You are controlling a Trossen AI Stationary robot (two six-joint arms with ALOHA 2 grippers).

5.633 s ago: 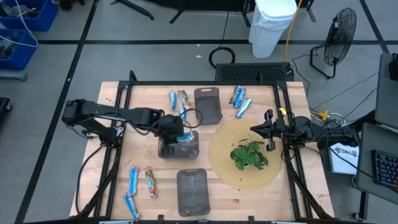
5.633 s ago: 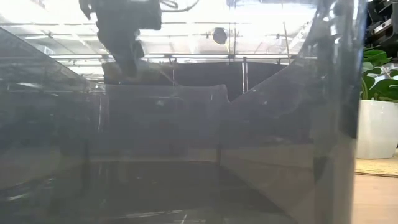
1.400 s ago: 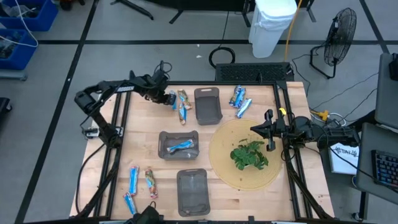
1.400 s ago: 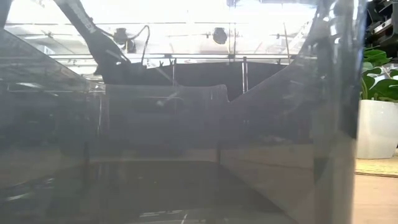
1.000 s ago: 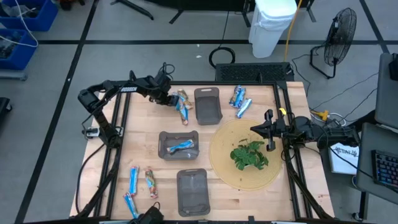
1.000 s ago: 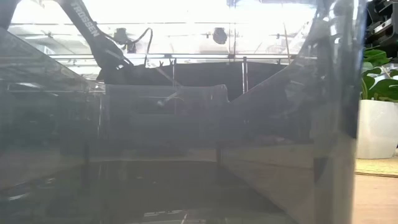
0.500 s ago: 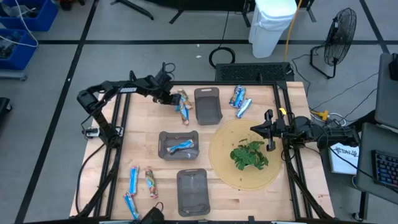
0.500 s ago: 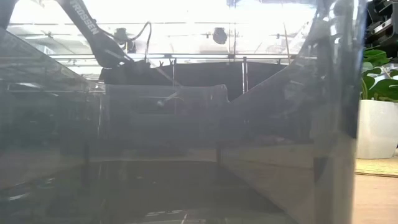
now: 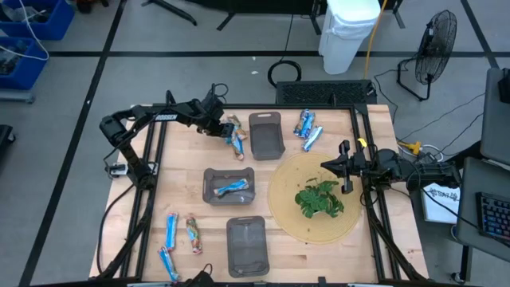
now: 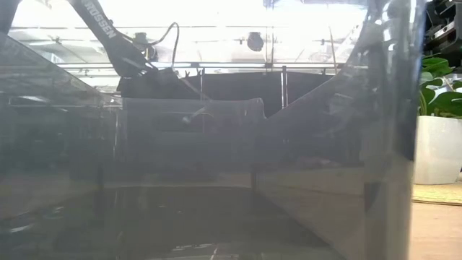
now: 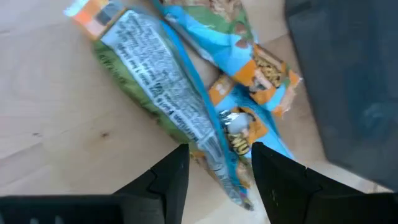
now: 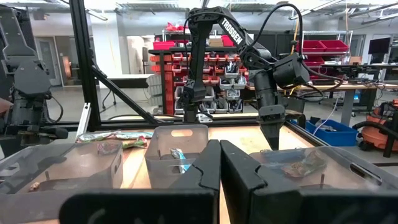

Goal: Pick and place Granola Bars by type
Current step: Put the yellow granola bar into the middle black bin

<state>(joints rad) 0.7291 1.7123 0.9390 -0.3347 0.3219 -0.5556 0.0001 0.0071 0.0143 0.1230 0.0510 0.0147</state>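
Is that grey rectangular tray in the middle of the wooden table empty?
No, the middle grey tray holds one blue-and-white wrapped granola bar, seen from above.

Granola Bars (image 11: 205,106): wrappers blue w/ orange patches, one face white w/ dense black print, orange end. Trays (image 9: 266,134): grey, translucent. Table (image 9: 335,255): light wood grain. Round mat (image 9: 287,215): tan. Plant (image 9: 320,198): green. Arms: black.

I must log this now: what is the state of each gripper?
Left gripper: open, straddling a granola bar, not gripping.
Right gripper: shut, empty.
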